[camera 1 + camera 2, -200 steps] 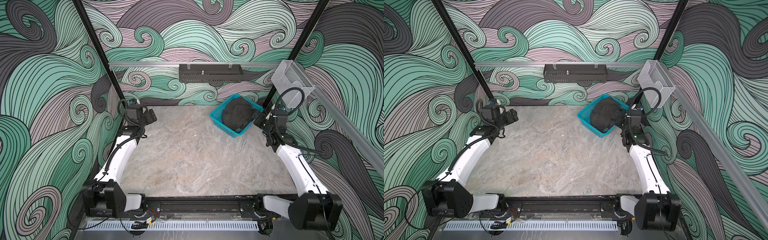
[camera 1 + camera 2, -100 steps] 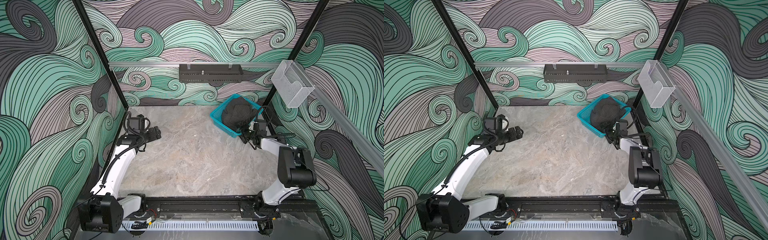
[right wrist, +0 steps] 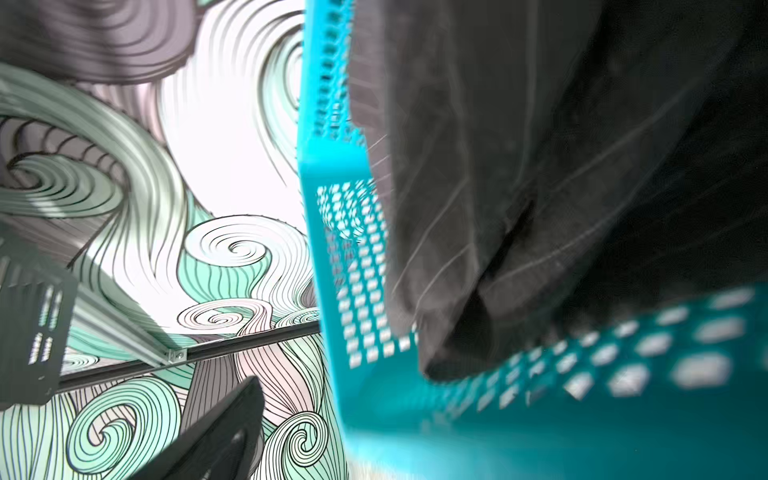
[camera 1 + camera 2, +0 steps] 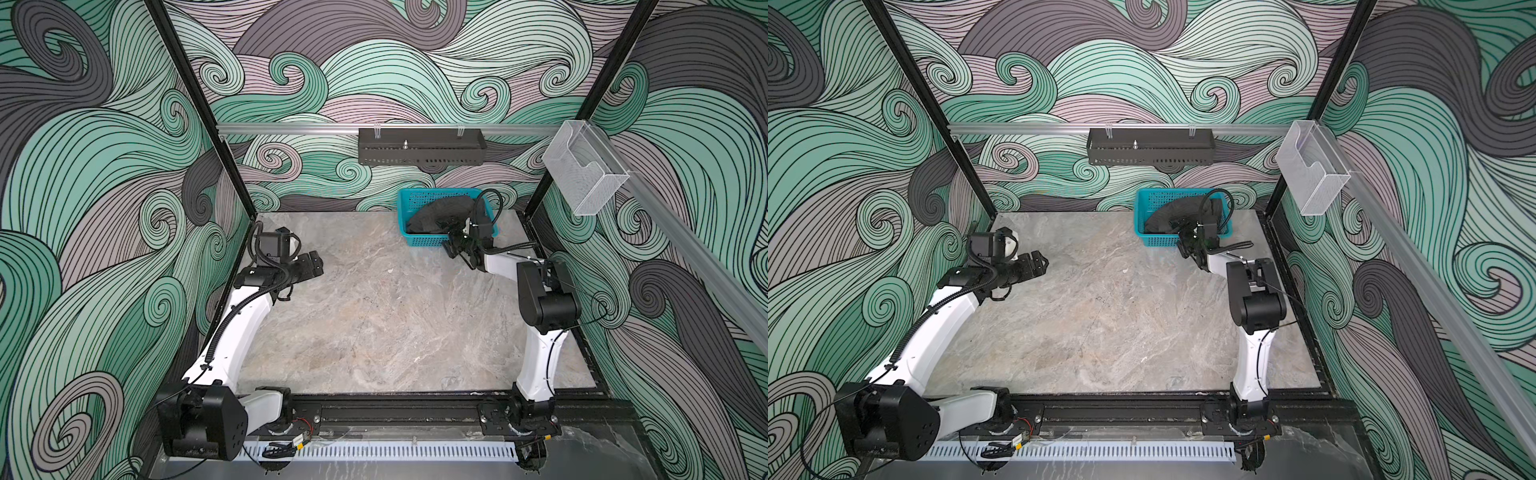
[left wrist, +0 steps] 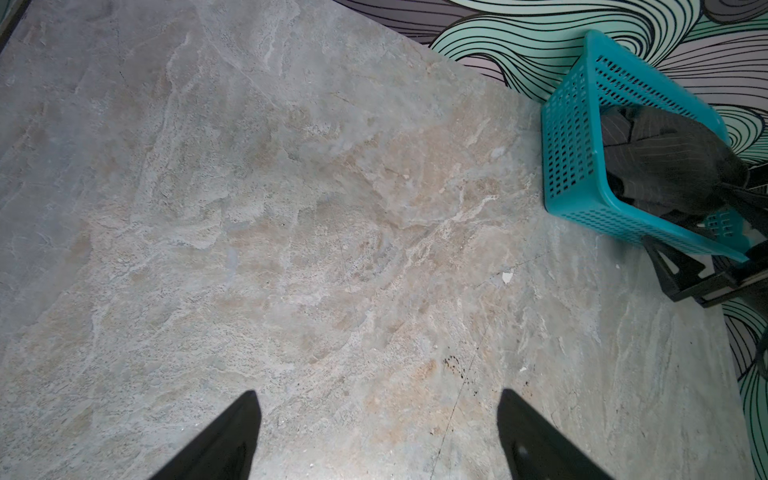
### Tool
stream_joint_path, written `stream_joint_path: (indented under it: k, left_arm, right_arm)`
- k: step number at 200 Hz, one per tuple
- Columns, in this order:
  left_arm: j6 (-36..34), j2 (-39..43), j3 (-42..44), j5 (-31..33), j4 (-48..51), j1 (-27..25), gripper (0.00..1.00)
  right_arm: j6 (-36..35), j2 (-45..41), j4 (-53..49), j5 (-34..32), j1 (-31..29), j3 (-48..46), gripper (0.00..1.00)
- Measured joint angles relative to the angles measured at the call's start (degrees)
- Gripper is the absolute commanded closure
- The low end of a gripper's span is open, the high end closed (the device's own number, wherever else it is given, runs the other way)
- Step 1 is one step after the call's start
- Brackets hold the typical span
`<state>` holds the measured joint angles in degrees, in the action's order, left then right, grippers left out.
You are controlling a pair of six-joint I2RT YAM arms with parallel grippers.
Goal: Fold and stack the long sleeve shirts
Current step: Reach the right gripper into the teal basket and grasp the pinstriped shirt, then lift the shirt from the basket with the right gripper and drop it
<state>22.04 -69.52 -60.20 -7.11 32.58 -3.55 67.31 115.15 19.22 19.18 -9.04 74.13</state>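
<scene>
Shirt (image 4: 436,214), dark pinstriped, bunched in teal basket (image 4: 424,241) at table's (image 4: 374,311) far right edge; right gripper (image 4: 456,243) spread wide at basket's front rim. Left gripper (image 4: 315,265) spread, over broad tabletop.

A robot lab cell, this one: swirl-printed wall panels (image 4: 374,62) box in a marble-look tabletop (image 4: 374,324), black frame posts (image 4: 203,112) carry an aluminium rail (image 4: 291,129), and white robot arms (image 4: 245,328) sit bolted to a front track (image 4: 395,413).

Teal basket (image 4: 428,240) sits on the marbled tabletop (image 4: 374,324).
</scene>
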Motion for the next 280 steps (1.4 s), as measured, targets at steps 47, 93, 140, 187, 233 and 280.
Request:
stream_joint_path:
  k: [47,93,140,187,233,280]
  left_arm:
    - [0.00,-0.76,-1.11,-1.20,0.76,0.00,0.09]
    - [0.02,-1.27,-1.95,-2.32,1.36,0.00,0.09]
    - [0.04,-1.84,-1.97,-2.82,2.23,0.00,0.10]
    - [0.04,-3.41,-2.93,-3.82,3.02,0.00,0.10]
    - [0.02,-3.50,-3.87,-3.87,3.76,0.00,0.09]
    - [-0.20,-1.57,-4.68,-3.80,5.77,-0.02,0.09]
  right_arm:
    - [-15.41,-16.37,-26.47,-15.23,-0.39,3.37,0.01]
    - [-28.52,-11.82,-42.16,-24.55,-0.33,19.47,0.01]
    - [-34.27,8.24,-50.58,-25.00,0.94,37.00,0.01]
    - [-35.78,26.49,-56.98,-23.63,1.95,58.86,0.07]
    - [-35.19,35.19,-60.19,-20.92,1.84,72.17,0.90]
    - [-35.71,19.63,-57.07,-19.02,1.88,53.57,1.00]
